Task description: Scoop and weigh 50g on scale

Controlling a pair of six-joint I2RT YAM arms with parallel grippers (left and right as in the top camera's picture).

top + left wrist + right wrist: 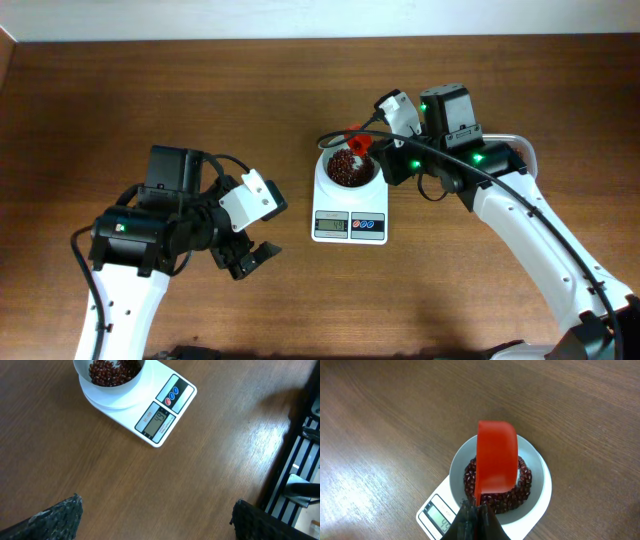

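red scoop [496,460] tipped over bowl [456,467] of beans [524,480] on scale [349,228]
r gripper [475,517] clenched on scoop handle; l gripper [252,258] spread wide, empty, toward tabletop's [150,100] near edge

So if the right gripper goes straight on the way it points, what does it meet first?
Probably the red beans in the bowl on the scale, its held red scoop touching first; depth is unclear.
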